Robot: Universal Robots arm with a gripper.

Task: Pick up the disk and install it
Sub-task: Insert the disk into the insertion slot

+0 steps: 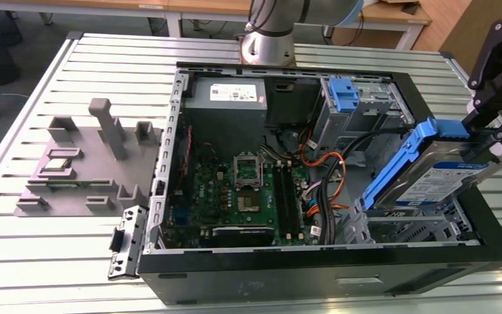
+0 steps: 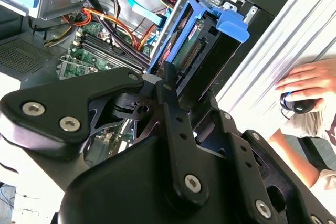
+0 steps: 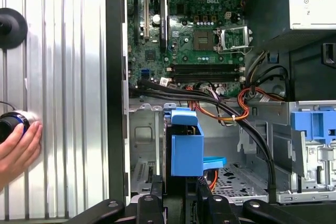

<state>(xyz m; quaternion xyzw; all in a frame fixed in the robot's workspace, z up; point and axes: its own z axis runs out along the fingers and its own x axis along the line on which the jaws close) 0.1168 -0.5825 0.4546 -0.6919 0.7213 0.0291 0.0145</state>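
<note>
One disk (image 1: 430, 176) in its blue frame hangs tilted above the metal drive cage (image 1: 412, 229) at the exterior view's right of the open computer case (image 1: 321, 268), with the gripper (image 1: 485, 152) clamped on its edge. One lone blue bracket (image 1: 342, 95) sits near the grey power supply (image 1: 229, 95), and orange cables (image 1: 325, 157) crowd between. One person's hand (image 3: 18, 148) rests outside the case.

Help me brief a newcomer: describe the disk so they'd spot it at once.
Find the open black computer case on the slatted metal table. At its end on the exterior view's right, the gripper holds the disk at a tilt. Unlike the lone blue bracket near the power supply, its blue frame surrounds a silver drive with a white-and-blue label.
</note>
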